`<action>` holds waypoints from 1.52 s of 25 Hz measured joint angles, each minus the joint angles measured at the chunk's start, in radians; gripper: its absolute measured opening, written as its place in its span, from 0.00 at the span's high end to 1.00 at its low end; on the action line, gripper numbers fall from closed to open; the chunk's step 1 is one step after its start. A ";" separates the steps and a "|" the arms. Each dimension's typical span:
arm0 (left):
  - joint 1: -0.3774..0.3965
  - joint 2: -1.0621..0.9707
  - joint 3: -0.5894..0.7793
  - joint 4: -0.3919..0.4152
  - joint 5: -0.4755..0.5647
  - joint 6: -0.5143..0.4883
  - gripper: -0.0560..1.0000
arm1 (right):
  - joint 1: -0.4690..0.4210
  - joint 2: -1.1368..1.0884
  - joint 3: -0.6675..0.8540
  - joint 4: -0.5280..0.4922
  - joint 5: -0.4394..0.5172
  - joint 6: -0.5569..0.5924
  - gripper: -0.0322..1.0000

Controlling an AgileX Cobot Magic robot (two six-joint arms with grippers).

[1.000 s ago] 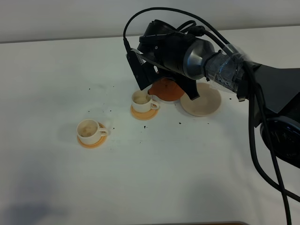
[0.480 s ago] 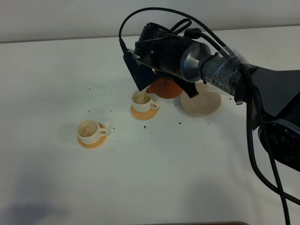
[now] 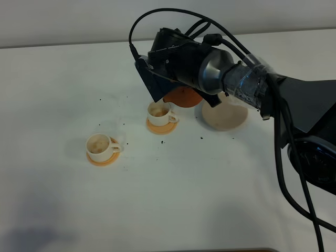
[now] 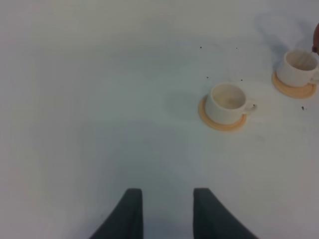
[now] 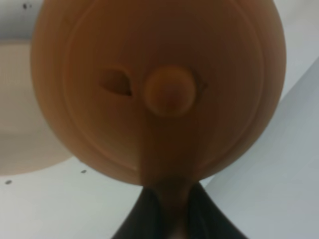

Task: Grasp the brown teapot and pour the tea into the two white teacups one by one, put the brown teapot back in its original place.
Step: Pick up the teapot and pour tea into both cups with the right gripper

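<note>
The brown teapot [image 3: 182,97] hangs in the air just behind the nearer white teacup [image 3: 158,111], mostly covered by my right arm's wrist [image 3: 184,58]. In the right wrist view the brown teapot [image 5: 159,84] fills the picture, lid knob facing the camera, and my right gripper [image 5: 168,201] is shut on its straight side handle. The second white teacup [image 3: 100,146] stands further left on its orange coaster. The original place, a beige disc [image 3: 227,116], lies bare to the right. My left gripper [image 4: 167,204] is open over bare table, away from both teacups [image 4: 227,101] [image 4: 299,66].
Dark specks are scattered on the white table [image 3: 173,184] around the cups. Black cables [image 3: 294,157] loop from the right arm over the table's right side. The orange coaster [image 3: 161,126] under the nearer cup sits close below the teapot.
The right arm has shifted a little up and to the left with the teapot, lifting it slightly behind the nearer cup. The cups and the beige disc have not moved.
</note>
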 joint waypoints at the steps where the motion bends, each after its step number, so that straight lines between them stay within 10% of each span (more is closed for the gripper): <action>1: 0.000 0.000 0.000 0.000 0.000 0.000 0.71 | 0.003 0.000 0.000 -0.007 0.000 0.000 0.88; 38: 0.000 0.000 0.000 0.000 0.000 0.000 0.71 | 0.036 0.000 0.000 -0.160 -0.002 -0.016 0.88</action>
